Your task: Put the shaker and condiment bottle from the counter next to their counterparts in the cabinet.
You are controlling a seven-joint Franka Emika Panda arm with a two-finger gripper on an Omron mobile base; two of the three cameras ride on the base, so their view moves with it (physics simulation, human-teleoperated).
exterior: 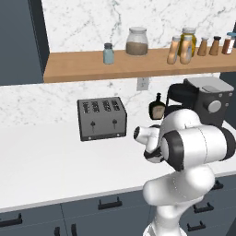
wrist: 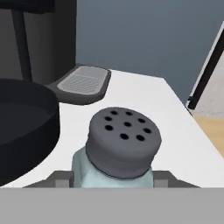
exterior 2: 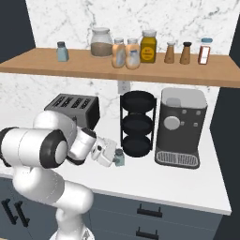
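Left base view: matching shaker (exterior: 108, 53) stands on the cabinet (exterior: 92, 67) above the toaster (exterior: 102, 118).
Right base view: end effector (exterior 2: 116, 158) at the shaker (exterior 2: 119, 157) on the surface (exterior 2: 187, 183), before the rack (exterior 2: 137, 124).
Hand view: fingers (wrist: 161, 178) flank the shaker (wrist: 118, 153); grip unclear.

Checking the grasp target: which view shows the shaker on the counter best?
The hand view: the shaker sits close between the gripper tips, cap holes plain. The right base view shows it small beside the gripper; the left base view has the arm across that spot.
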